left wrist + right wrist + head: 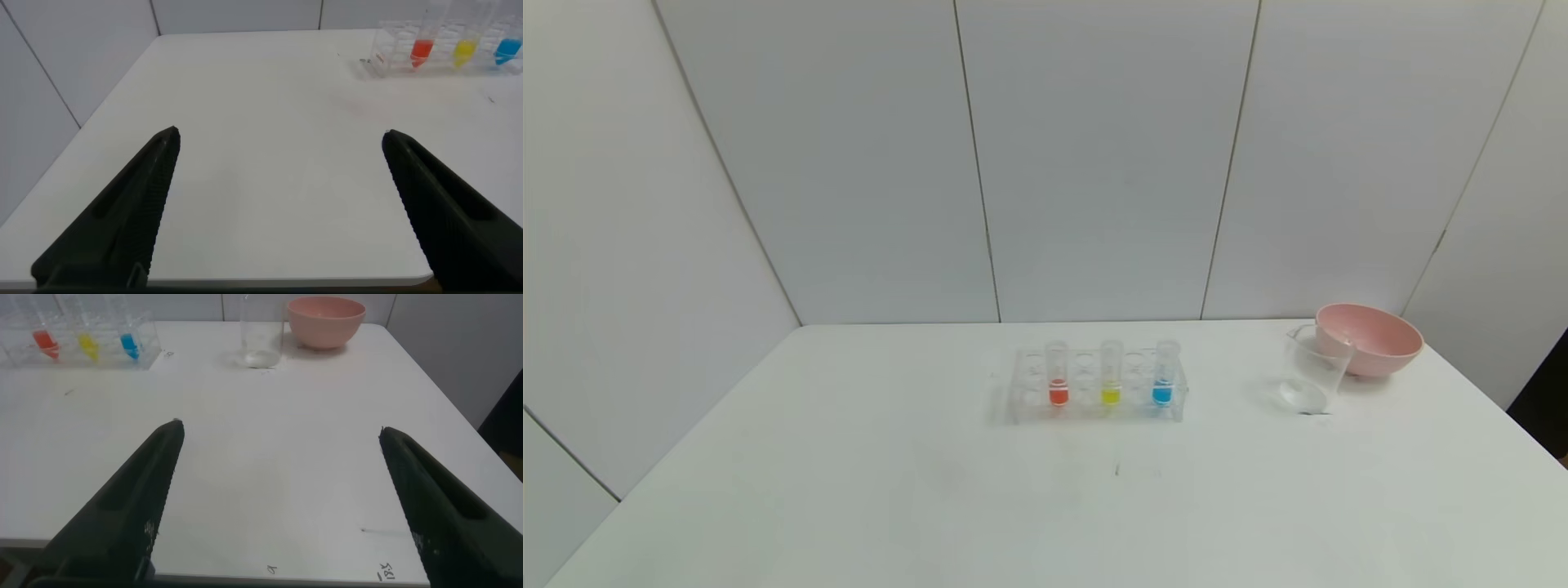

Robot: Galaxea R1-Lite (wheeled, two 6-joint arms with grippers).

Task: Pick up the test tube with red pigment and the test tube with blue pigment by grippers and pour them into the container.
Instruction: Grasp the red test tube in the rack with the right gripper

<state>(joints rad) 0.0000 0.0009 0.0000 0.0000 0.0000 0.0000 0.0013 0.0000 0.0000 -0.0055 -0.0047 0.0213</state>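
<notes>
The test tube with red pigment (pixel 1058 374) and the test tube with blue pigment (pixel 1164 372) stand upright in a clear rack (pixel 1021 404) at the table's middle, with a yellow tube (pixel 1111 374) between them. The clear container (pixel 1311 376) stands to the right of the rack. Neither arm shows in the head view. My left gripper (pixel 279 137) is open and empty over the table's near left edge; the red tube (pixel 421 51) and blue tube (pixel 507 51) lie far ahead. My right gripper (pixel 279 429) is open and empty over the near right edge, with the container (pixel 261 333) ahead.
A pink bowl (pixel 1372 336) stands just behind the container at the back right, also in the right wrist view (pixel 324 318). White walls close the back and left. The white table (pixel 849 490) has small pen marks near its front edge.
</notes>
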